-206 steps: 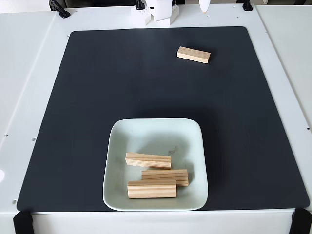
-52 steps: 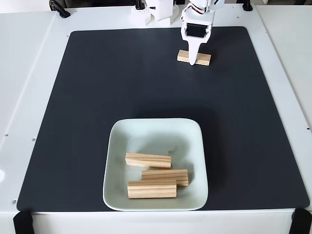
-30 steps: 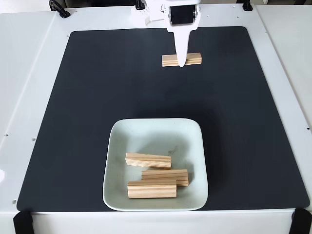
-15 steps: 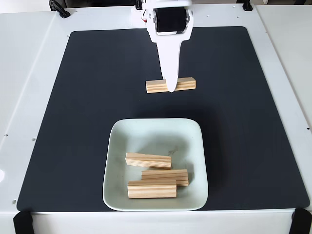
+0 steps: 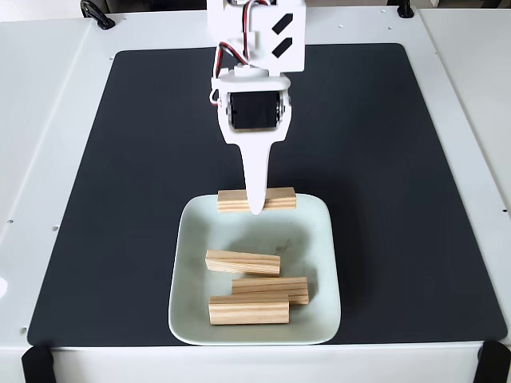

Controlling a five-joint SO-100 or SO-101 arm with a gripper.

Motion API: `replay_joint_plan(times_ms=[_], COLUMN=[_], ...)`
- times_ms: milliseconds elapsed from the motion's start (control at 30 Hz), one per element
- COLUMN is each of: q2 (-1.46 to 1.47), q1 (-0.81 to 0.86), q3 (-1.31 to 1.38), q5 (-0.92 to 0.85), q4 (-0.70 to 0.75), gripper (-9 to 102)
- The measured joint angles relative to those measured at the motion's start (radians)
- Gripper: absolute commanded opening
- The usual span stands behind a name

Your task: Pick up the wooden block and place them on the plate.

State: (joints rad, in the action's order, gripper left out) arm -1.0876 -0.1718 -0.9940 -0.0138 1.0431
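The gripper (image 5: 255,203) is clamped on the middle of a wooden block (image 5: 279,198), which it holds level over the far rim of the plate (image 5: 319,239), probably so that it goes in flat. Three more blocks (image 5: 243,262) lie in the nearer half of the plate, so the free place is the far half. The black mat (image 5: 120,159) around is bare.
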Motion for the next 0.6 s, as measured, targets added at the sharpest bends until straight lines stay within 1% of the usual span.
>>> replay_joint_plan(times_ms=[333, 600], q2=[0.183, 0.198], q1=[0.015, 0.014], q3=[0.195, 0.209], q5=[0.000, 0.000], q4=[0.000, 0.011], gripper=[-1, 1])
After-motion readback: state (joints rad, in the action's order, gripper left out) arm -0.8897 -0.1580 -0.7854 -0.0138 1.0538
